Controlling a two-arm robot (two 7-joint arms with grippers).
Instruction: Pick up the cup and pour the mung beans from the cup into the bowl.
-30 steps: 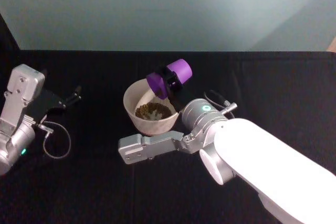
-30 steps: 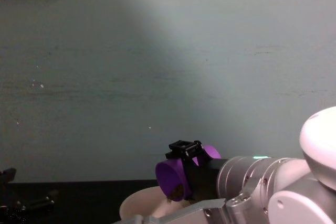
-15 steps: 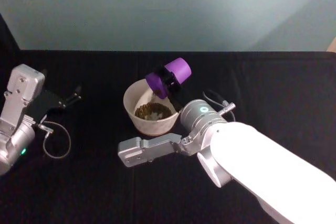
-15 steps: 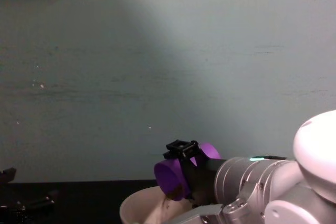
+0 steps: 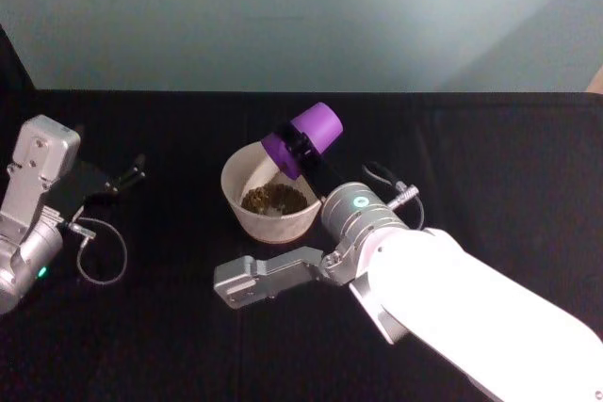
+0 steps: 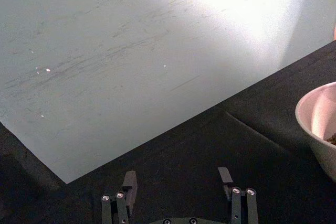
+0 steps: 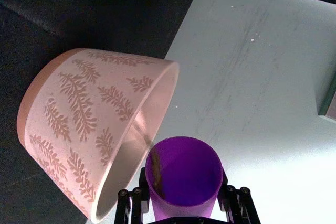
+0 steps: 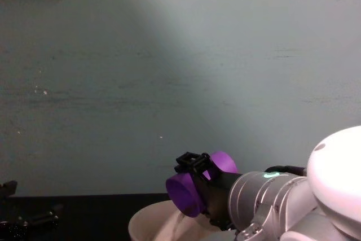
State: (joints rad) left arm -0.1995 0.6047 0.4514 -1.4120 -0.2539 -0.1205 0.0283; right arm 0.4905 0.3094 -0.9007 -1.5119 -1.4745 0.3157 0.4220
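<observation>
One cup (image 5: 318,125) tipped over bowl (image 5: 271,225) | right jaws grip cup | beans (image 5: 273,201) in bowl | left jaws open

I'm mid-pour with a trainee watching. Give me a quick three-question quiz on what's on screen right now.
1. True or false: the left claw is gripping the bowl.
2. The cup is: A) standing upright by itself; B) tilted over the bowl, held by the right claw; C) lying inside the bowl.
3. Where does the pile of mung beans lie?
Key: 1) False: it is open and apart from the bowl. 2) B. 3) In the bottom of the bowl.
</observation>
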